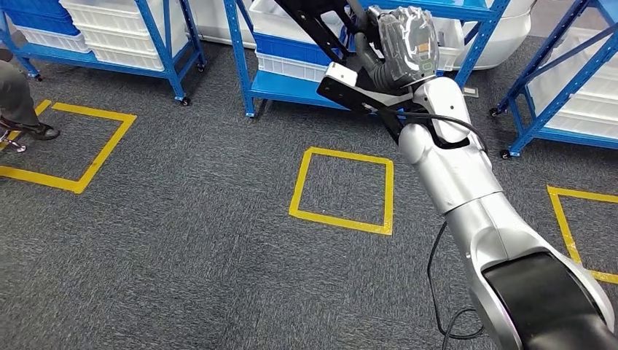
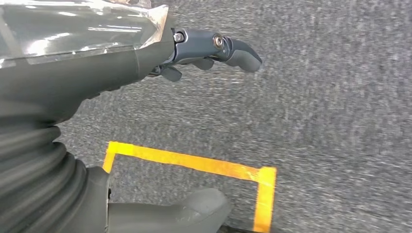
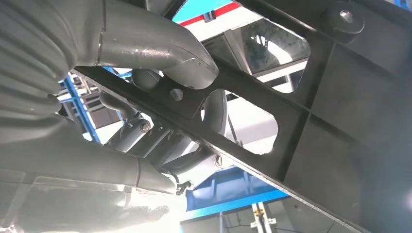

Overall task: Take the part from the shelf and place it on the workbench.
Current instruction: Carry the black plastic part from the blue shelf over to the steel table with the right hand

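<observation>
Two hands: right hand [image 1: 397, 55] clamped around black part [image 1: 310, 22], left hand [image 2: 145, 53] empty, fingers [image 2: 233, 48] apart

Blue shelves [image 1: 291, 80] loaded with white bins [image 1: 120, 29] wall off the far side, and the black part [image 1: 342, 87] sits close in front of them. Below the shelves, grey carpet [image 1: 189, 240] lies open around the yellow square [image 1: 342, 189]. A person's foot [image 1: 33, 130] stands far left of that square.

Three shelves [image 1: 299, 80] stand along the top of the frame, bins [image 1: 120, 33] on them. Before them, on the floor [image 1: 182, 248], lie taped squares [image 1: 342, 191]: left, centre, right edge. The right hand [image 1: 397, 55] holds the part [image 1: 342, 80] at upper centre-right, before the middle shelf.
</observation>
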